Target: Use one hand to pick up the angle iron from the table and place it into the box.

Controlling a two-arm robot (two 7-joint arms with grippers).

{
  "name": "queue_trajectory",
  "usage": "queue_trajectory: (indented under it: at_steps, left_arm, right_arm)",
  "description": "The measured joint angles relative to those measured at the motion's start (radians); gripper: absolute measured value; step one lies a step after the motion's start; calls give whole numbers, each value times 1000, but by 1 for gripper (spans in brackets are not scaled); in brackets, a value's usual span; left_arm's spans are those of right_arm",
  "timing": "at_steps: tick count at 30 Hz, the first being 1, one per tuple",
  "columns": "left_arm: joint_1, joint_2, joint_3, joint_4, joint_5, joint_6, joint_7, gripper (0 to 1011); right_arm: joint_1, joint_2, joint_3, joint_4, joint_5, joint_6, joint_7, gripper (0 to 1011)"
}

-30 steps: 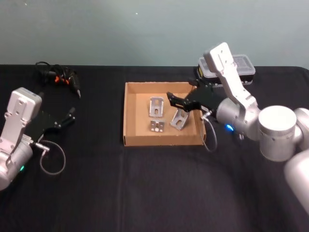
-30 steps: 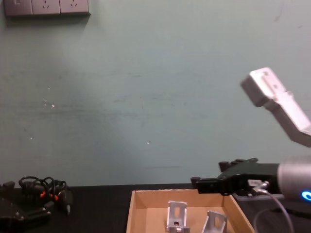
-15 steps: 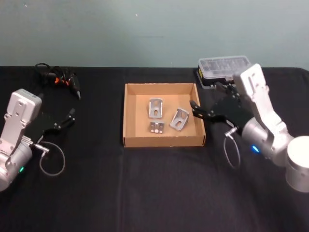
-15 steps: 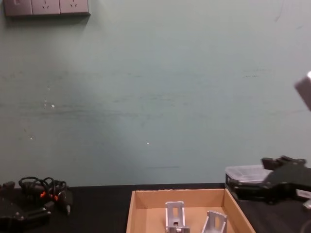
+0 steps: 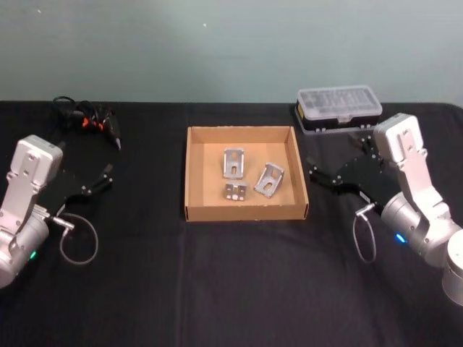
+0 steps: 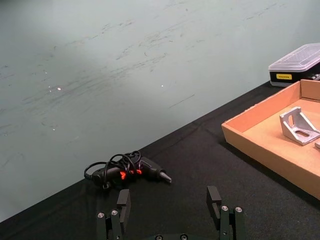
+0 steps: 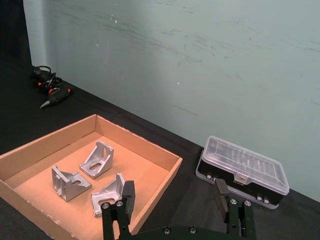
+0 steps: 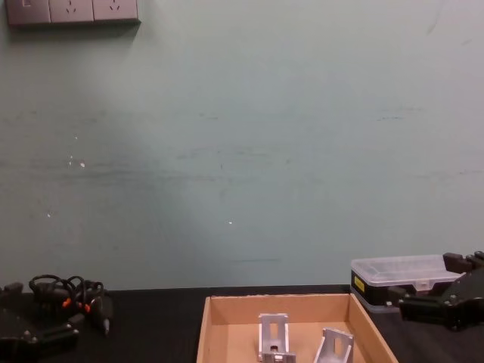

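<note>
The table [image 5: 231, 282], a matte black top, carried everything else. The box [image 5: 194, 173], a shallow tan cardboard tray, sat at the centre of the head view and held three angle irons: one upright at about 12 o'clock within the tray [image 5: 233, 162], a second toward 3 o'clock [image 5: 269, 178], and a small third at 6 o'clock [image 5: 234, 190]. No angle iron lay loose on the tabletop, so the placing step appeared complete and the work judged to be at its end. The right gripper [image 5: 323, 176] hovered just beside the box wall at 3 o'clock, outside the tray, its fingers [image 7: 127, 197] spread apart and holding nothing. The left gripper [image 5: 101, 177] rested at 9 o'clock, well apart from the box, its fingers [image 6: 123, 200] likewise spread and empty. Any next move would probably call only for drawing the right arm clear to a rest pose, unless a further piece were set out. The clear-lidded plastic case [image 5: 338, 107] stood at 1 o'clock, near the right arm, and would be the object to avoid in such a retreat. A tangle of black cables with orange bits [image 5: 87, 118] lay at 10 o'clock, far from any path and obstructing nothing.
</note>
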Motion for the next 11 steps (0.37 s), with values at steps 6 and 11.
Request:
queue_trajectory:
  at_steps: [6, 11]
  left_arm:
    - [0, 0, 0, 0, 0, 0, 0, 1000]
    - [0, 0, 0, 0, 0, 0, 0, 1000]
  right_arm:
    - [3, 0, -3, 0, 0, 2, 1, 1000]
    - [4, 1, -4, 0, 0, 4, 1, 1000]
